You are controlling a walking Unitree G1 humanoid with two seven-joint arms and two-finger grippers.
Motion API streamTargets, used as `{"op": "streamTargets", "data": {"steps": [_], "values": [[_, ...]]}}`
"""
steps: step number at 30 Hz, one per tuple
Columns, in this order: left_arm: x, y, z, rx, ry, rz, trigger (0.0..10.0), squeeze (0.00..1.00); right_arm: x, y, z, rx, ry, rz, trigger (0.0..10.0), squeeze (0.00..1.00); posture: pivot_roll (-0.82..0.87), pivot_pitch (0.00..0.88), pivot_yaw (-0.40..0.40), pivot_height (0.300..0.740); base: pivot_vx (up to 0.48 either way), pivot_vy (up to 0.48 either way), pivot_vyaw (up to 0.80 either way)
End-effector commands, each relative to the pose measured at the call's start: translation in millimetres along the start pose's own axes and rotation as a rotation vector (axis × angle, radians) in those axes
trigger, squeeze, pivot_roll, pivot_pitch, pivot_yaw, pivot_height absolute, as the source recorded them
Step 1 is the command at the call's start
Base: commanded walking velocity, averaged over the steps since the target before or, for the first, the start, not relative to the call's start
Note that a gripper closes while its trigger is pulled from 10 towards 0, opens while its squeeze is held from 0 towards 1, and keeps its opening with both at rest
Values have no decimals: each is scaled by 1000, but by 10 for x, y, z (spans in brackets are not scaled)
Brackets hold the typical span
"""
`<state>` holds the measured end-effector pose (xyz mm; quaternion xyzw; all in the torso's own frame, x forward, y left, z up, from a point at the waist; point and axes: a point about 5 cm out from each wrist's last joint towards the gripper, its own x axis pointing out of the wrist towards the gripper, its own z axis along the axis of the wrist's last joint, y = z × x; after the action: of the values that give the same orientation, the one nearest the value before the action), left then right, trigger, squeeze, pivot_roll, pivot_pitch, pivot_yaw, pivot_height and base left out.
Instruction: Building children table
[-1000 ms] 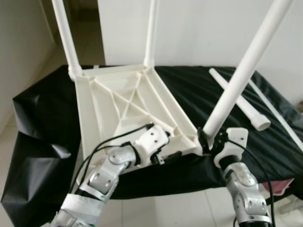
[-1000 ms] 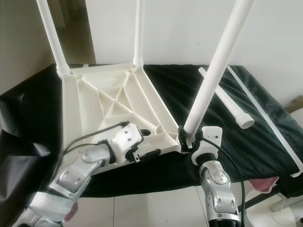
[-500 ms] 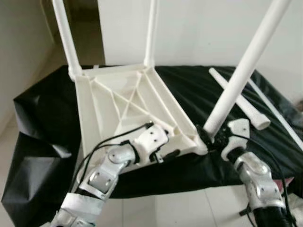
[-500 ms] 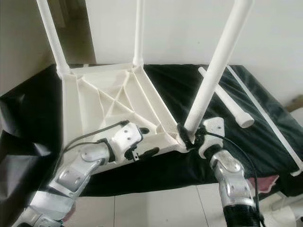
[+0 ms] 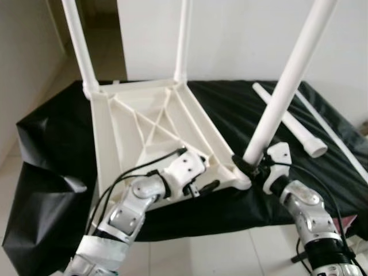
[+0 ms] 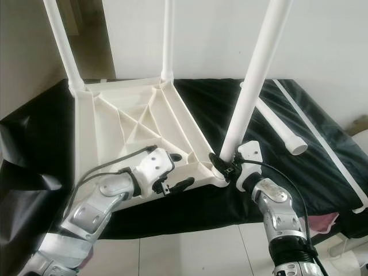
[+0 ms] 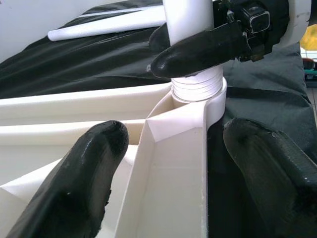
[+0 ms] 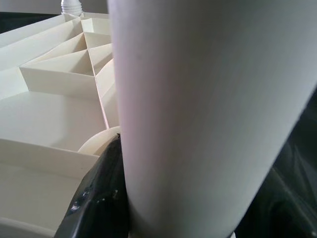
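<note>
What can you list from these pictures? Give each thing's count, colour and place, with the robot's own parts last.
Tabletop: one, white, upside down on the cloth, ribbed underside up.
Fitted legs: three, white; two stand in the far corners, one leans in the near right corner socket.
Loose leg: one, white, lying on the cloth at the right.
Cloth: one, black, draped over the work surface.
Strip: one, white, thin, lying along the cloth's right edge.
Left gripper: one, black, jaws open either side of the tabletop's near rim.
Right gripper: one, black, jaws shut on the near right leg's base.
</note>
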<state>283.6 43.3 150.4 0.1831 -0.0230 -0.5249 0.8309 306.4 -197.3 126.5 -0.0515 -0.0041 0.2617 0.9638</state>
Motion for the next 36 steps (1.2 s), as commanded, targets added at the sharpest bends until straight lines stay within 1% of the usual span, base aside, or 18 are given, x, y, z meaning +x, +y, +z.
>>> {"op": "streamTargets", "data": {"steps": [1,2,4,5,7,11,16,18,19,20,22,24,27,31,32,34,35,36], "values": [[2,75,-9,9,7,101,10000,0,-22,7,-94,-3,45,13,0,0,69,0,-31,740,0,0,0],[6,80,-6,10,6,100,10000,0,-25,11,-99,4,49,1,4863,0,66,0,-30,740,0,0,0],[8,83,-5,11,6,100,10000,0,-25,14,-103,9,51,-6,4863,0,66,0,-30,740,0,0,0],[11,85,-2,12,5,99,10000,0,-22,21,-102,22,50,-18,10000,0,64,0,-28,740,0,0,0],[15,87,2,12,4,98,10000,0,-18,29,-102,33,51,-29,10000,0,60,0,-26,740,0,0,0],[33,85,11,11,0,93,10000,0,23,58,-116,37,59,-175,10000,0,53,0,-26,740,0,0,0],[35,82,10,10,-1,93,10000,0,39,90,-124,51,61,-217,10000,0,51,0,-26,740,0,0,0],[42,65,5,8,-3,89,10000,0,71,180,-125,113,51,-301,10000,0,46,0,-26,740,0,0,0],[42,65,5,8,-3,89,10000,0,71,180,-125,113,51,-301,10000,0,46,0,-26,740,0,0,0],[55,54,4,6,-5,85,10000,0,108,273,-120,160,44,-406,10000,0,39,0,-28,740,0,0,0],[60,53,6,5,-6,84,10000,0,116,290,-119,171,44,-434,10000,0,37,0,-30,740,0,0,0],[60,53,6,5,-6,84,10000,0,116,290,-119,171,44,-434,10000,0,37,0,-30,740,0,0,0],[85,60,36,1,-23,86,10000,0,145,330,-109,195,37,-547,10000,0,14,0,-28,740,0,0,0],[109,60,66,1,-36,84,10000,0,154,354,-97,214,34,-603,10000,0,-2,0,-27,740,0,0,0],[140,56,121,-3,-61,81,10000,0,142,407,-71,222,28,-616,10000,0,-87,0,-10,740,0,0,0],[149,55,137,-7,-70,80,10000,0,136,426,-63,223,27,-618,10000,0,-87,0,-10,740,0,0,0],[154,55,136,-13,-73,77,10000,0,132,466,-63,221,30,-612,10000,0,-138,0,23,740,0,0,0],[159,58,134,-21,-74,72,10000,0,131,504,-56,219,39,-609,10000,0,-151,0,24,740,0,0,0]]}}
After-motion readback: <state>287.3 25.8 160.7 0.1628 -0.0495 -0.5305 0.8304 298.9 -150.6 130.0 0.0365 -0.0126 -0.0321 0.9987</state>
